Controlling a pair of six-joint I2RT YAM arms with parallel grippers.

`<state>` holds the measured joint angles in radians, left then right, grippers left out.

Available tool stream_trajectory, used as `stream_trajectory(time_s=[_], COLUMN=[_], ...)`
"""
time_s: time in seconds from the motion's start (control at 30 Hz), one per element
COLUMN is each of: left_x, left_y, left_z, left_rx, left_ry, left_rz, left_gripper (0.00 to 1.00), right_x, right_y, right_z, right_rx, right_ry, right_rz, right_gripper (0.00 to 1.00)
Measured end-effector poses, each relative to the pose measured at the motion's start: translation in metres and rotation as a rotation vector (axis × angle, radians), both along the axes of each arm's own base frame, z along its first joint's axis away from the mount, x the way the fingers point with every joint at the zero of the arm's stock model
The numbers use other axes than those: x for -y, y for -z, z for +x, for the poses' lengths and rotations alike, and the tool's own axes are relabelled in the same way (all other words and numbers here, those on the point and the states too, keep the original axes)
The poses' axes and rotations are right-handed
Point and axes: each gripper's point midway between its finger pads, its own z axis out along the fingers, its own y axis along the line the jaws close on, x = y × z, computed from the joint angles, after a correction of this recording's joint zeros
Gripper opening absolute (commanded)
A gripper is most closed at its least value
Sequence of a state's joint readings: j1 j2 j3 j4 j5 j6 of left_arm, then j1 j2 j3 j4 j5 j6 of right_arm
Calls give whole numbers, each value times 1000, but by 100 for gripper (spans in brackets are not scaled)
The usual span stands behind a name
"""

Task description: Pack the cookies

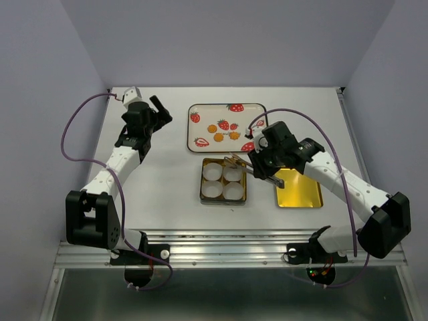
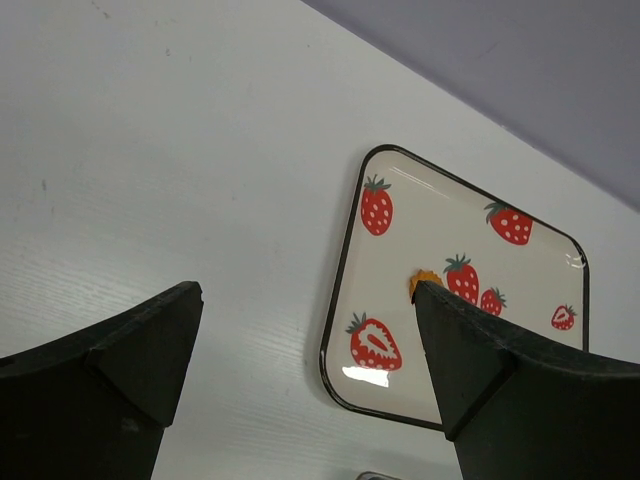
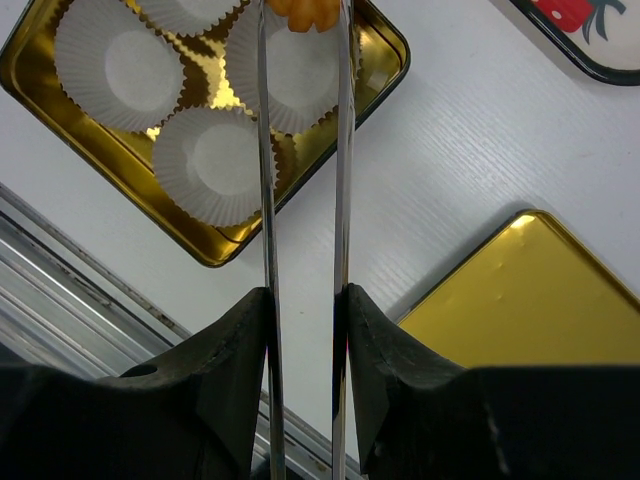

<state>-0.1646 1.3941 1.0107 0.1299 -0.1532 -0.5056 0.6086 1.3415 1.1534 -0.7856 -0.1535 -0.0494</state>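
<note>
Right claw (image 3: 305, 300): narrow, clamped on tongs (image 3: 264, 180). Tong tips pinch one cookie (image 3: 300, 10) above paper cup (image 3: 300, 70) in tin (image 3: 385, 45), table centre. Three cookies (image 1: 219, 138) on tray (image 1: 207, 115) toward far edge. Left claw (image 2: 305, 290): wide, empty, near far-left corner.

Bright, even overhead light; soft, short shadows.
Glare patches on the gold lid (image 3: 530, 300) and glossy tray (image 2: 397, 285); focus mostly sharp.
</note>
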Motion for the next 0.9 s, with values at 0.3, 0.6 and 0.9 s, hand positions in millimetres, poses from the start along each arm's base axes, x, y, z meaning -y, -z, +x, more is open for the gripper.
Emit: stream_trajectory(time_s=[0.3, 0.6, 0.9], left_x=[6, 9, 11], left_y=[1, 9, 8], left_z=[1, 3, 2], left_rx=[-2, -23, -24], left_ry=[12, 19, 22], left_rz=[0, 5, 10], left_gripper=[99, 99, 99], right_x=[6, 3, 4], right_y=[-7, -14, -1], right_z=[-3, -5, -19], right_rx=[33, 56, 3], right_ry=[3, -32, -68], right_rz=[-1, 23, 9], right_gripper=[30, 31, 34])
